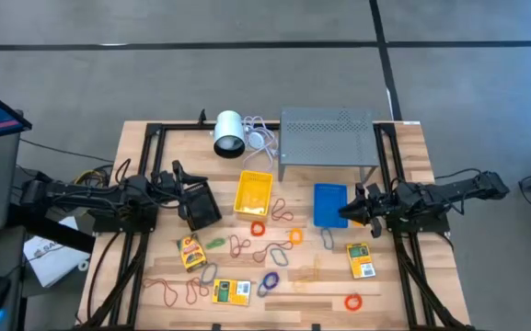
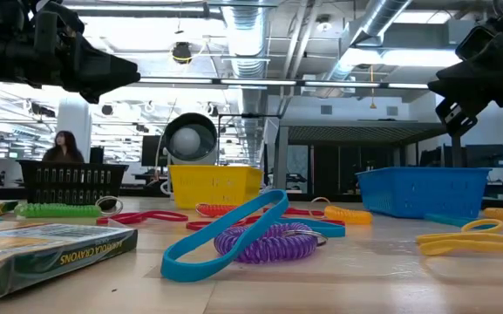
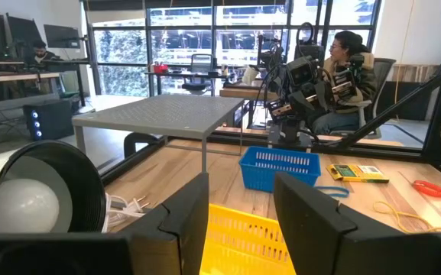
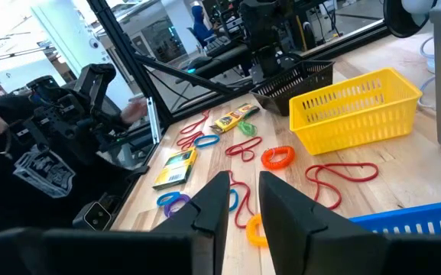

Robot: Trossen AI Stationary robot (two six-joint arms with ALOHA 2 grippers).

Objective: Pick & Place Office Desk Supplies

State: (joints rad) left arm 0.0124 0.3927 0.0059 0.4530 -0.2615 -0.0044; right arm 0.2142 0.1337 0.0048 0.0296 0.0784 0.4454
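Rubber bands in several colours lie loose on the wooden table, among them an orange one (image 1: 259, 228), a red one (image 1: 352, 301) and a blue loop (image 2: 225, 235) leaning on a purple coil (image 2: 264, 244). Three yellow-and-green packets (image 1: 190, 252) (image 1: 231, 291) (image 1: 361, 259) lie flat. The yellow bin (image 1: 253, 191), blue bin (image 1: 329, 202) and black bin (image 1: 199, 204) stand upright. My left gripper (image 1: 191, 188) hovers open above the black bin, facing the yellow bin (image 3: 243, 237). My right gripper (image 1: 343, 211) hangs open, raised over the blue bin's right edge (image 4: 419, 218).
A white cylinder with a cable (image 1: 229, 133) and a grey perforated stand (image 1: 328, 138) sit along the far edge. Black frame rails run down both table sides. A person (image 3: 350, 69) sits beyond the right side, another (image 4: 21, 153) beyond the left.
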